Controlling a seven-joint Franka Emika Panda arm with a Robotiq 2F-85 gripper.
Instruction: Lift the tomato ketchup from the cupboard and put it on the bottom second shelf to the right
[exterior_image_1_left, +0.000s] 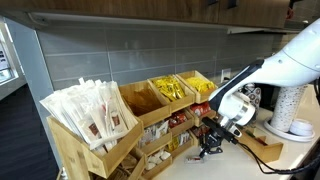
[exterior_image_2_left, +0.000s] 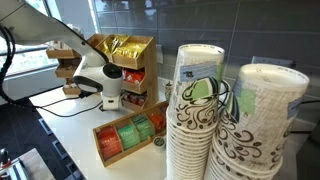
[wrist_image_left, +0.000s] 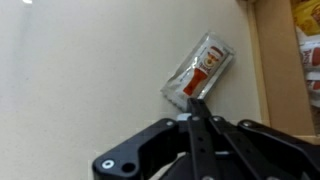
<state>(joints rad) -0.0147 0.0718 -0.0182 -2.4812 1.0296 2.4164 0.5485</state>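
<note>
Just at 3 o'clock of the cupboard (exterior_image_1_left: 80, 150), the gripper (wrist_image_left: 195, 102) looks empty beside the tomato ketchup (wrist_image_left: 200, 65), so the bottom-shelf drop-off's not next yet.

Glossy, crinkled plastic of the tomato ketchup (wrist_image_left: 200, 68) lies on a smooth matt countertop (wrist_image_left: 80, 70), the cupboard (wrist_image_left: 268, 80) light bare wood at three o'clock, the gripper (wrist_image_left: 196, 104) matt black at six.
</note>
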